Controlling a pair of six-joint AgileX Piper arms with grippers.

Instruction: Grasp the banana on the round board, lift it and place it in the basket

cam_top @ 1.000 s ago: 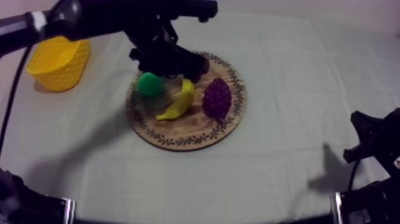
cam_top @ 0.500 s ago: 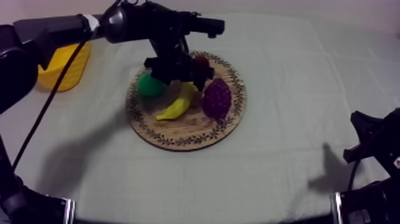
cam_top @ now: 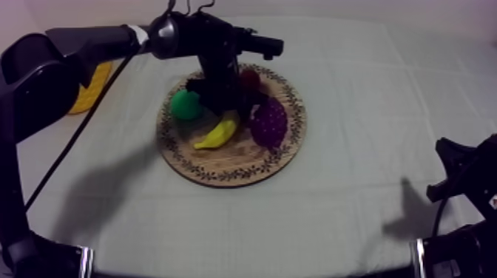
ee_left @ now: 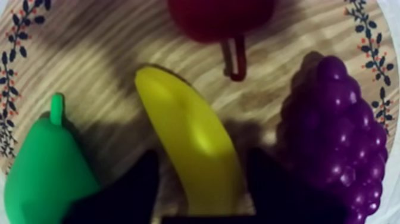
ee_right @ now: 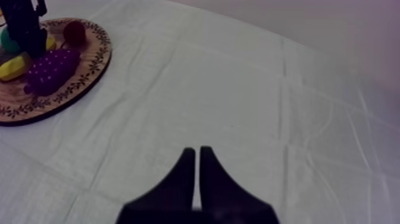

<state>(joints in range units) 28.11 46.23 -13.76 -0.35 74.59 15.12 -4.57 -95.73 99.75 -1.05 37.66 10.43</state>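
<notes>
Here, at the far left of the counter [cam_top: 355, 111], the yellow basket [cam_top: 95, 85] stands partly behind my left arm and well apart from the wooden board [cam_top: 222, 176], which carries all the fruit. On the board's left side sits the pear [cam_top: 185, 105], just beside the banana [ee_left: 190, 137], which lies on the wood and is not yet lifted. My left pincer [ee_left: 202, 159] is down over it, its fingers apart, one on each side of the banana, the left one close by the pear and the right one close by the grapes [ee_left: 339, 131]. The small red fruit [ee_left: 220, 18] lies farther off, beyond the banana's tip. Over at the near right, my right pincer [ee_right: 197, 167] hangs idle above bare cloth with its fingers pressed together. The risk, as I judge it, is crowding: closing could nudge the pear or snag the grapes. The grip also seems to sit toward one end of a smooth, curved fruit, so the free end may droop or twist loose on the long carry left to the basket.
</notes>
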